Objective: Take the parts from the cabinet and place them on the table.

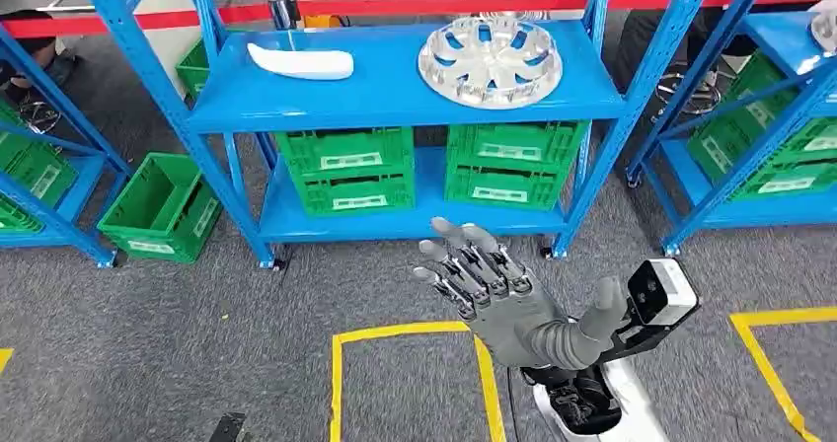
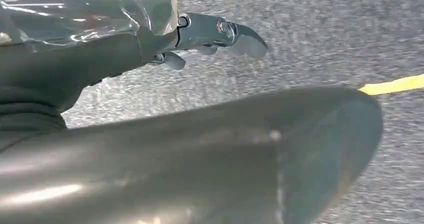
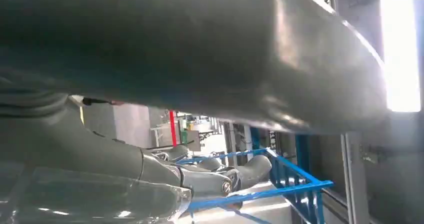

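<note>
Head view, left to right. Blue shelving rack (image 1: 59, 227) at far left edge holds green crates, partly cut off. Loose green crate (image 1: 158, 208) sits on grey carpet just beside the front left leg of the centre rack. Centre blue rack (image 1: 395, 102): on its top shelf a white elongated part (image 1: 301, 62) lies toward the left rear, a silver wheel hub cover (image 1: 491, 60) lies toward the right side, well apart from each other. Lower shelf carries two stacks of green crates (image 1: 345, 169) with white labels, left stack and right stack side by side. Red barrier tape (image 1: 395, 8) runs across behind the rack. Another blue rack (image 1: 750, 126) with green crates at right edge; a silver part shows at its top right corner, cut off.

Yellow floor tape (image 1: 415, 335) marks a rectangle on the carpet in the foreground, another outline at right.

Right hand (image 1: 484, 284) is raised in front of the centre rack's lower shelf, fingers spread apart and extended, thumb out to the side, holding nothing, clear of both parts. Wrist camera sits right of it.

Left hand (image 2: 210, 34) in left wrist view hangs above carpet near a yellow line; fingers mostly hidden, cannot tell whether spread or curled.

Right wrist view: fingers (image 3: 250, 171) extended, blue rack frame beyond them.
</note>
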You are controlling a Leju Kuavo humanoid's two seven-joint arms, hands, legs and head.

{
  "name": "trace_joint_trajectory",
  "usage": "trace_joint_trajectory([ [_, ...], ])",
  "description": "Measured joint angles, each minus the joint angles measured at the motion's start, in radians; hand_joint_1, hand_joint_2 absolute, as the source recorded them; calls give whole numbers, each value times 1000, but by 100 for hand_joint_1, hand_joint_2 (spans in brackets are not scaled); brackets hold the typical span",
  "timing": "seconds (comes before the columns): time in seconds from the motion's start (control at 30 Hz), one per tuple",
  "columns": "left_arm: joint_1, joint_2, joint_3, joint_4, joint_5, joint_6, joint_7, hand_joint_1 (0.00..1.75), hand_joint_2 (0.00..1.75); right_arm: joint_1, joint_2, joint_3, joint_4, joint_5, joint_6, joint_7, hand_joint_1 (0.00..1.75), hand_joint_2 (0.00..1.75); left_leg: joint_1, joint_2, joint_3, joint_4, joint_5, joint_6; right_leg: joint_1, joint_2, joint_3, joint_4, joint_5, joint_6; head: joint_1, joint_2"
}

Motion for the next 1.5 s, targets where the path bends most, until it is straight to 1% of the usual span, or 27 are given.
trace_joint_trajectory([
  [0.03,-1,-1,1,-2,-3,0,2,0,0,3,0,-2,-1,1,2,-1,0,0,-1,1,-4,0,-8,-8,4,8,7,6,7,-26,-6,0],
  [0.13,-3,-1,6,-5,-9,0,3,0,0,4,3,-5,-2,1,6,-2,0,0,8,7,-12,34,-6,-17,-4,17,25,3,-5,-51,-6,0],
  [0.2,-5,-3,6,-8,-14,0,3,0,0,3,3,-8,-4,1,6,-3,0,0,11,11,-91,172,0,-30,-1,16,45,2,-23,-69,-8,0],
  [0.27,-3,-3,6,-8,-14,0,4,0,0,6,3,-8,-4,1,6,-3,0,0,15,11,-193,307,-69,-41,3,18,65,2,-44,-73,-8,0],
  [0.3,-2,-3,6,-8,-14,0,4,0,0,7,3,-9,-4,1,6,-3,0,0,16,12,-235,342,-103,-42,6,22,79,2,-56,-73,-8,0],
  [0.33,-2,-4,6,-8,-14,0,5,0,0,7,3,-9,-4,1,6,-3,0,0,16,12,-251,336,-106,-41,9,24,92,2,-66,-72,-8,0],
  [0.4,-2,-4,6,-8,-16,0,5,0,0,9,3,-9,-4,2,6,-3,0,0,11,11,-241,231,-42,-21,18,27,131,1,-93,-73,-8,0],
  [0.47,-2,1,7,-7,-18,0,7,0,0,10,5,-10,-5,3,6,-3,0,0,-9,11,-213,82,119,28,15,28,149,-7,-115,-75,-8,0],
  [0.5,1,4,8,-8,-19,0,9,0,0,8,5,-10,-5,5,7,-3,0,0,-21,-8,-211,59,167,40,29,34,168,-5,-126,-66,2,0],
  [0.6,-4,8,10,-14,-28,3,11,0,0,8,9,-14,-10,6,9,-3,0,0,-34,2,-199,42,156,40,17,35,174,-27,-128,-55,-6,0],
  [0.67,-4,6,13,-21,-31,3,11,0,0,13,9,-18,-17,7,10,-3,0,0,-20,4,-152,-10,158,45,25,29,192,-33,-144,-56,-7,0],
  [0.7,-7,6,14,-22,-34,3,11,0,0,8,9,-19,-18,6,12,-4,0,0,-17,5,-138,-22,156,50,26,27,164,24,-161,-58,-5,0],
  [0.8,-9,-4,15,-22,-39,2,13,0,0,14,5,-24,-18,10,12,-4,0,0,-12,2,-123,-22,135,49,15,27,-12,275,-217,-48,-6,0],
  [0.87,-8,-9,15,-22,-44,2,16,0,0,17,4,-29,-18,13,11,-4,0,0,-7,-1,-111,-17,120,37,6,26,-55,274,-174,-21,-6,0],
  [0.93,-8,-14,16,-24,-49,3,18,0,0,17,4,-32,-18,19,8,-4,0,0,4,-4,-99,4,95,19,-4,22,-4,102,-60,18,-5,0],
  [0.97,-9,-16,16,-26,-53,3,20,0,0,17,4,-35,-18,21,7,-7,0,0,4,-6,-102,21,81,9,-10,17,19,27,-21,29,-5,0],
  [1.0,-10,-12,21,-26,-58,4,22,0,0,17,5,-37,-18,21,6,-12,0,0,-1,-7,-109,42,65,-3,-5,15,21,29,-25,16,-1,0],
  [1.03,-10,-13,22,-27,-58,5,23,0,0,20,6,-39,-20,22,6,-16,0,0,-1,-7,-112,48,59,-5,-2,20,23,32,-29,-15,-6,0],
  [1.07,-9,-14,23,-27,-60,5,25,0,0,22,8,-43,-21,23,7,-21,0,0,0,-6,-112,48,58,-7,0,20,22,32,-30,-28,-6,0],
  [1.13,-10,-13,25,-27,-63,5,26,0,0,22,9,-45,-21,25,8,-30,0,0,7,-6,-111,51,55,-8,-5,21,24,30,-29,-41,-6,0],
  [1.2,-10,-13,28,-30,-66,5,26,0,0,23,11,-50,-24,38,17,-44,0,0,10,4,-131,107,16,-23,-7,22,31,30,-32,-52,-10,0],
  [1.27,-10,-14,33,-31,-67,5,26,0,0,23,14,-53,-25,53,27,-58,0,0,14,10,-210,269,-63,-33,-5,22,32,30,-34,-54,-9,0],
  [1.33,-9,-14,36,-31,-69,4,26,0,0,28,14,-56,-25,70,31,-73,0,0,17,12,-271,378,-88,-34,-3,22,32,30,-35,-56,-9,0],
  [1.37,-8,-15,38,-31,-70,3,26,0,0,29,15,-57,-25,78,34,-78,0,0,17,12,-267,360,-63,-31,-2,22,35,30,-36,-57,-9,0],
  [1.43,-8,-14,41,-31,-72,2,26,0,0,28,18,-58,-27,89,38,-87,0,0,14,16,-195,210,25,-18,1,15,42,29,-38,-59,-9,0],
  [1.47,-9,-14,44,-31,-75,2,26,0,0,27,20,-58,-27,93,39,-90,0,0,9,39,-141,104,70,-3,3,14,48,28,-40,-61,-10,0],
  [1.5,-12,-12,49,-32,-76,2,26,0,0,28,22,-58,-29,94,39,-91,0,0,0,76,-117,58,63,3,3,13,51,27,-40,-60,-7,0],
])
